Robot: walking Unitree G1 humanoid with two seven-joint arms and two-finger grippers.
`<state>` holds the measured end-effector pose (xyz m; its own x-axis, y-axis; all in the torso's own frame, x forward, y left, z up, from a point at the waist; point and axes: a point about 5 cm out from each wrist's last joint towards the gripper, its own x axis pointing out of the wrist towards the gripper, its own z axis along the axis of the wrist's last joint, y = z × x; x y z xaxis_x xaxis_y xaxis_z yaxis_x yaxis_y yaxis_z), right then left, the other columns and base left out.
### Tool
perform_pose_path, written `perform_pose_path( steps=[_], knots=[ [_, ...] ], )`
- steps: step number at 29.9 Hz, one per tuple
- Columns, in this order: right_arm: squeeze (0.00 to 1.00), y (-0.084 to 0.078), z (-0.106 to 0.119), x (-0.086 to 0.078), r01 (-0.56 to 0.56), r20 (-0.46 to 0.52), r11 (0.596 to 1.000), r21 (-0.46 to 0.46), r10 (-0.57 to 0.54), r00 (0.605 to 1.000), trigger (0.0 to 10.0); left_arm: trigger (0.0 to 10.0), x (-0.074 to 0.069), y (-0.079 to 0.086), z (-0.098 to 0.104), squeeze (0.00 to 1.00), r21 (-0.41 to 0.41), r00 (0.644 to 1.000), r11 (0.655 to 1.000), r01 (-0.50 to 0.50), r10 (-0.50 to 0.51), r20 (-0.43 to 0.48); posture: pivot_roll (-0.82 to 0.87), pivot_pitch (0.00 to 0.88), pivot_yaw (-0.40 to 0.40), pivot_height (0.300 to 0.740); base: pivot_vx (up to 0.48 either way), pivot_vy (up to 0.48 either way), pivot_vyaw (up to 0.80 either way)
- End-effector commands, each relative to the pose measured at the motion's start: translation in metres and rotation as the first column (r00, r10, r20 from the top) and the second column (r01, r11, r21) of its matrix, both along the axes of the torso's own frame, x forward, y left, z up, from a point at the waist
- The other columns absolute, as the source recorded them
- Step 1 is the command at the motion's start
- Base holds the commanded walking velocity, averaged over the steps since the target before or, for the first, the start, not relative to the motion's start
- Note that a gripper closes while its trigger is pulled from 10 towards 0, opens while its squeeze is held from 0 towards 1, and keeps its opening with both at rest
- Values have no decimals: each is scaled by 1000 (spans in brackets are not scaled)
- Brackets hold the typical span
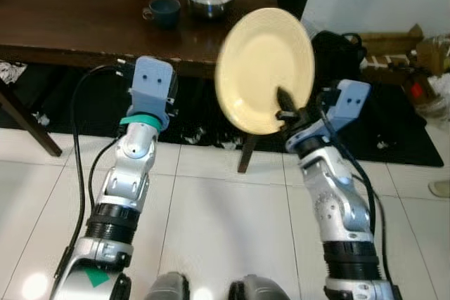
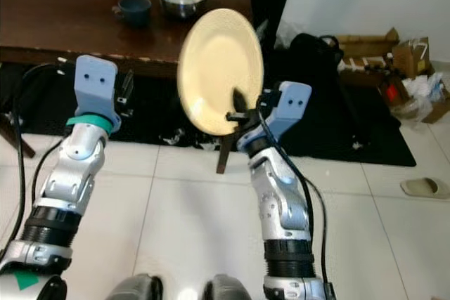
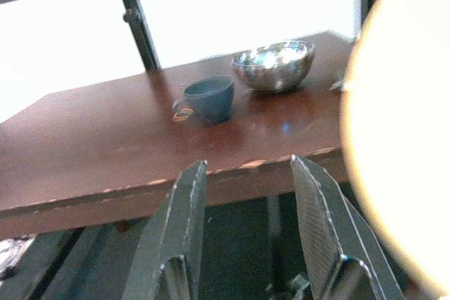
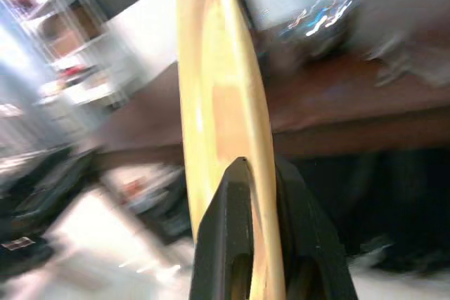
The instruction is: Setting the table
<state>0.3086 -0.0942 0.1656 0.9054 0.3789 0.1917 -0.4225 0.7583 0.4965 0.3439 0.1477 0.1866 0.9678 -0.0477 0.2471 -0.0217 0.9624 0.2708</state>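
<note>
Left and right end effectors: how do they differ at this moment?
The right end effector is shut on the yellow plate, held on edge; the left end effector is open and holds nothing. Both are raised before the dark wooden table.

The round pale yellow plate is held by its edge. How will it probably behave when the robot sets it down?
The round pale yellow plate looks rigid, probably ceramic, so breakable. The right gripper pinches only its lower rim, so it may pivot or slip. Its smooth face would likely slide on the dark wooden table.
</note>
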Motion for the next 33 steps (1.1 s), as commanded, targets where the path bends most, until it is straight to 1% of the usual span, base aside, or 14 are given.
perform_pose_path(
  steps=[1, 4, 6, 9, 10, 11, 12, 13, 14, 17, 25, 29, 32, 33],
  knots=[
    [0, 2, -9, 0, -39, -75, 998, 43, 43, 996, 10000, 10000, -4, 0, -2, 0, 33, 1000, 999, 19, -19, 11, 22, 0, 7, 740, 431, 0, 0],
    [0, 3, -11, 2, -31, -98, 997, 66, 37, 994, 10000, 10000, -6, 2, 0, 0, 50, 999, 998, 43, -44, 17, 31, 0, 4, 740, 431, 0, 0],
    [0, -2, -16, 10, 47, -140, 996, 77, -36, 990, 10000, 10000, -13, 7, 5, 0, 73, 995, 993, 95, -98, 32, 40, 0, 1, 740, 431, 0, 0],
    [0, -2, -16, 10, 47, -140, 996, 77, -36, 990, 10000, 10000, -13, 7, 5, 0, 73, 995, 993, 95, -98, 32, 40, 0, 1, 740, 431, 0, 0],
    [0, -5, -16, 13, 75, -154, 993, 90, -60, 986, 10000, 10000, -17, 8, 8, 0, 87, 992, 990, 111, -115, 43, 50, 0, 1, 740, 431, 0, 0],
    [0, -8, -17, 18, 112, -180, 985, 130, -88, 980, 10000, 10000, -21, 7, 13, 0, 118, 989, 986, 120, -129, 73, 55, 0, 1, 740, 431, 0, 0],
    [0, -8, -17, 18, 112, -180, 985, 130, -88, 980, 10000, 10000, -21, 7, 13, 0, 118, 989, 986, 120, -129, 73, 55, 0, 1, 740, 431, 0, 0],
    [0, -11, -17, 21, 131, -203, 977, 169, -96, 975, 10000, 10000, -25, 6, 18, 0, 146, 985, 981, 125, -140, 99, 57, 0, 1, 740, 431, 0, 0],
    [0, -11, -17, 21, 131, -203, 977, 169, -96, 975, 10000, 10000, -25, 6, 18, 0, 146, 985, 981, 125, -140, 99, 57, 0, 1, 740, 431, 0, 0],
    [0, -13, -16, 28, 160, -232, 965, 210, -110, 967, 10000, 10000, -29, 0, 21, 0, 180, 979, 974, 137, -160, 124, 66, 0, -5, 740, 431, 0, 0],
    [0, -13, -14, 31, 177, -234, 966, 189, -131, 963, 10000, 10000, -28, -6, 19, 0, 166, 979, 975, 147, -167, 119, 60, 0, -8, 740, 431, 0, 0],
    [0, -20, -14, 31, 207, -226, 965, 159, -168, 959, 10000, 10000, -29, -10, 19, 0, 158, 977, 974, 159, -179, 115, 54, 0, -8, 740, 431, 0, 0],
    [0, -31, -14, 30, 240, -176, 970, 46, -228, 957, 10000, 10000, -30, -11, 19, 0, 166, 976, 972, 167, -186, 111, 57, 0, -9, 740, 433, 0, 0],
    [0, -31, -14, 30, 240, -176, 970, 46, -228, 957, 10000, 10000, -30, -11, 19, 0, 166, 976, 972, 167, -186, 111, 57, 0, -9, 740, 431, 0, 0]
  ],
)
